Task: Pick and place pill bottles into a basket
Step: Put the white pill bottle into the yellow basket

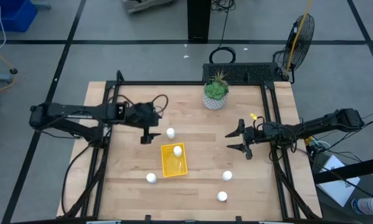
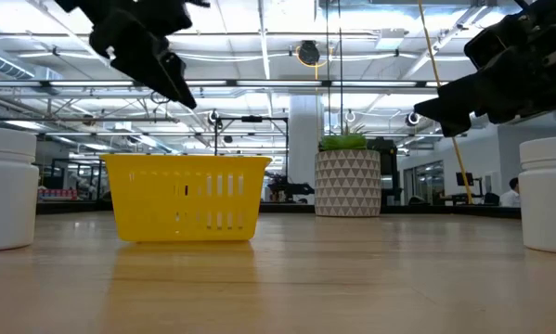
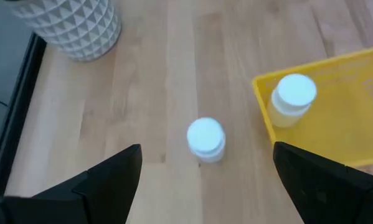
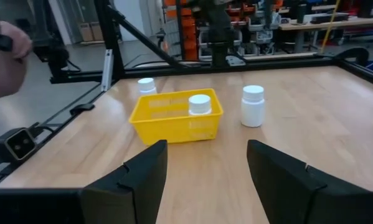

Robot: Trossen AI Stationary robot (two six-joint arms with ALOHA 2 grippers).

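Beneath both claws the counter (image 1: 198, 186) is pale, smooth wood with a faint sheen. The basket (image 1: 172, 167) looks like glossy yellow slotted plastic; the pill bottles (image 4: 253, 107) smooth white plastic.

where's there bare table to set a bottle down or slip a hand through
Widest bare patch: the table middle, between the yellow basket and the right gripper, from the plant pot down to the bottle. The far-left corner behind the left gripper is also bare. Crowded: the bottle sits just off the basket, under the left gripper's open fingers.
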